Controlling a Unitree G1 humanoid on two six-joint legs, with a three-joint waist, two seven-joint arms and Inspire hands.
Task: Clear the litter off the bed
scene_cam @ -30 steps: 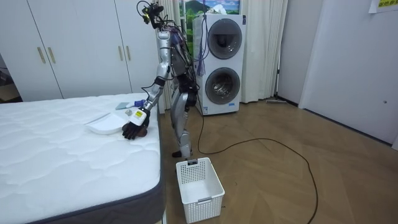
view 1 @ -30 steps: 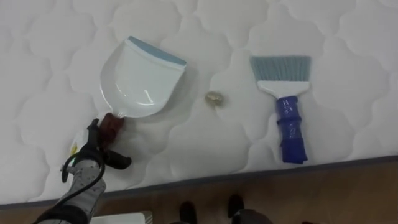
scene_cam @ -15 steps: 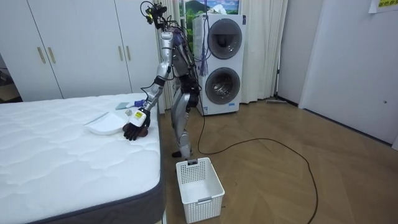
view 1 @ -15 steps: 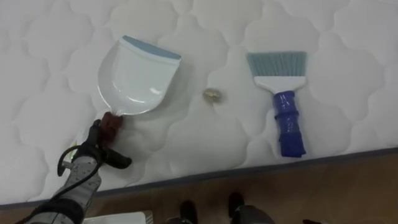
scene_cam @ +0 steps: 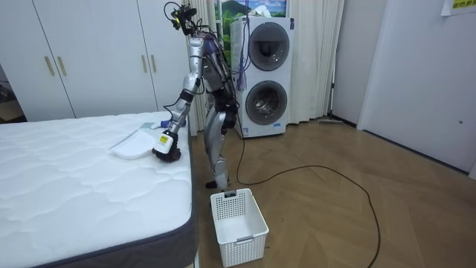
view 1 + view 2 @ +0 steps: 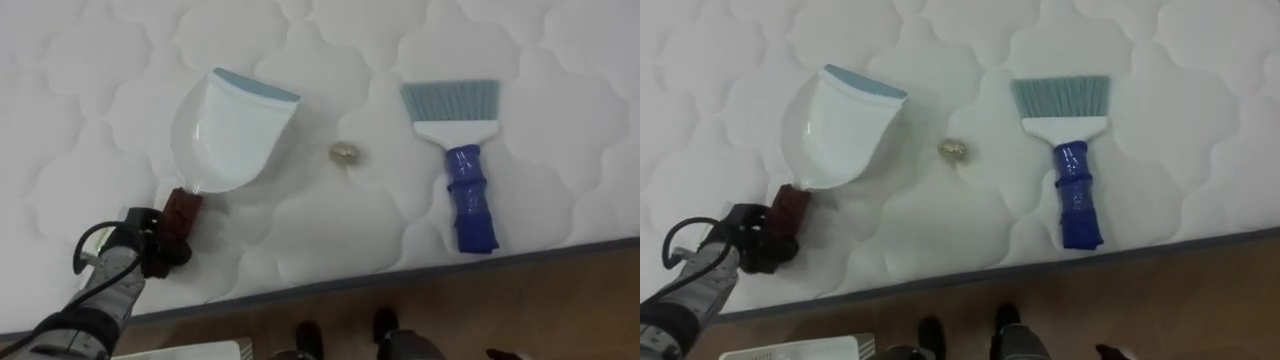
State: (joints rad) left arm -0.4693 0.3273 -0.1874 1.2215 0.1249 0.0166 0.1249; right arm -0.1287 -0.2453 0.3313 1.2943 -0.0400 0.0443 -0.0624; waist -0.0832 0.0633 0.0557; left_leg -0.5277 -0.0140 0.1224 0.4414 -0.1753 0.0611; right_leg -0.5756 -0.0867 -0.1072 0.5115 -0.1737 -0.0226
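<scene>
Both eye views look steeply down from the robot's head, close above the left hand [image 6: 150, 248] and the mattress [image 6: 330, 250] beyond it. The room view faces them from across the floor [image 5: 335, 216], sharing that hand and the dustpan [image 6: 235, 130].

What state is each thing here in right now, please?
Dustpan, handle not yet gripped, mouth pointing away from the robot.
Left hand, closing on the dustpan's handle.
Brush, lying loose on the mattress, bristles away.
Scrap, lying between dustpan and brush.
Basket, upright on the floor, apparently empty.
</scene>
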